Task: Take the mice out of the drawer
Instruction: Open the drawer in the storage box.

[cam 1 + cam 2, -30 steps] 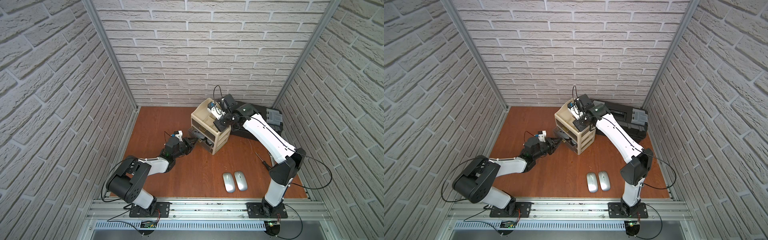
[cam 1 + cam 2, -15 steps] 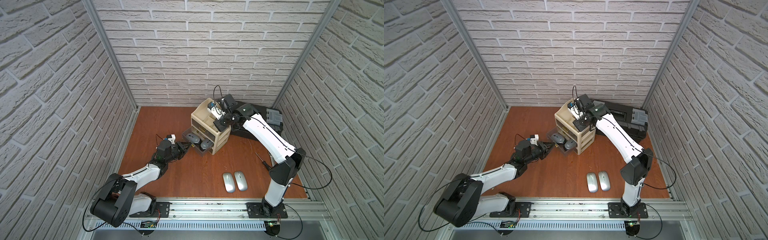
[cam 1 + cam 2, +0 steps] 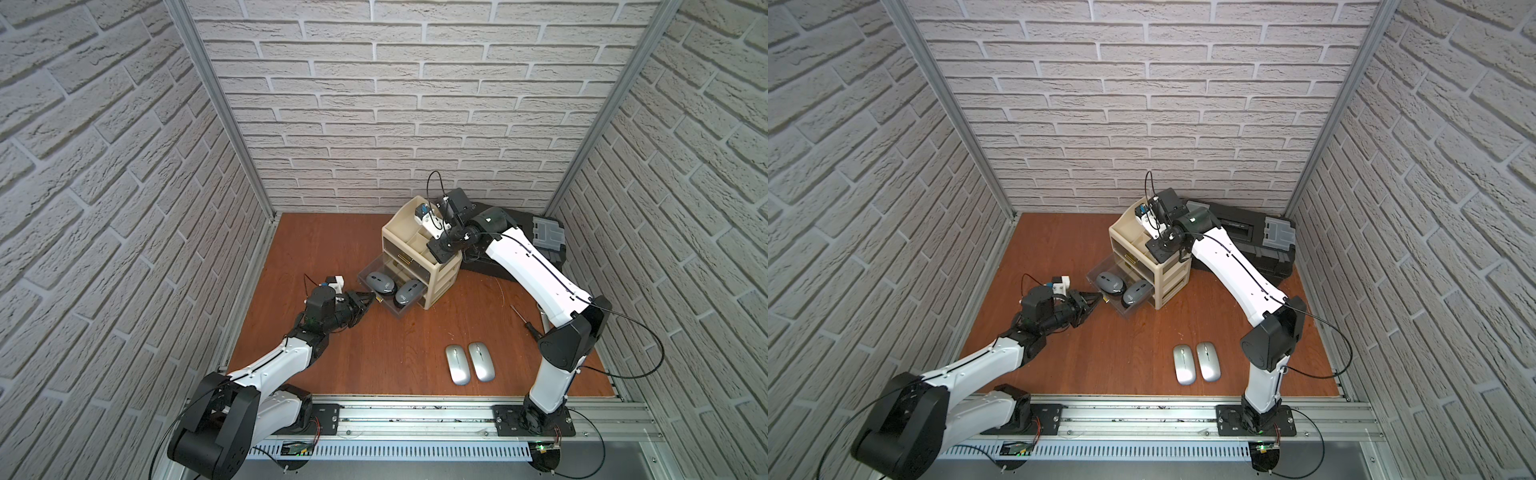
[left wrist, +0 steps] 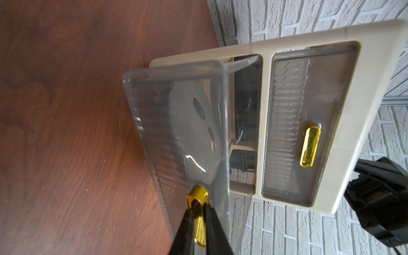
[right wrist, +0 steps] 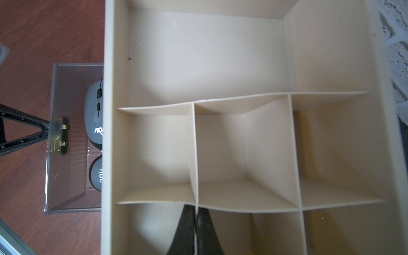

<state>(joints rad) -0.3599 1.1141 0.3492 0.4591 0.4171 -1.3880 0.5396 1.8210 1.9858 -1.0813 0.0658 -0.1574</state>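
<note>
the left fingers (image 4: pixel 217 231) are pinched shut on the gold handle (image 4: pixel 197 198) of the open drawer (image 4: pixel 159 136), two dark grey mice (image 3: pixel 380 283) (image 3: pixel 409 292) lying just beyond them, and the right fingers (image 5: pixel 207 231) are clamped on a divider (image 5: pixel 195 154) of the organizer (image 3: pixel 446 274); too long a pull could drop the drawer out, mice and all.

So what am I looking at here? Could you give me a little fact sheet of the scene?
Open: bottom drawer of beige organizer
Inside it: two dark grey mice
On table: two silver mice, side by side
Left gripper: shut on gold drawer handle
Right gripper: shut, inside organizer's top tray
</note>
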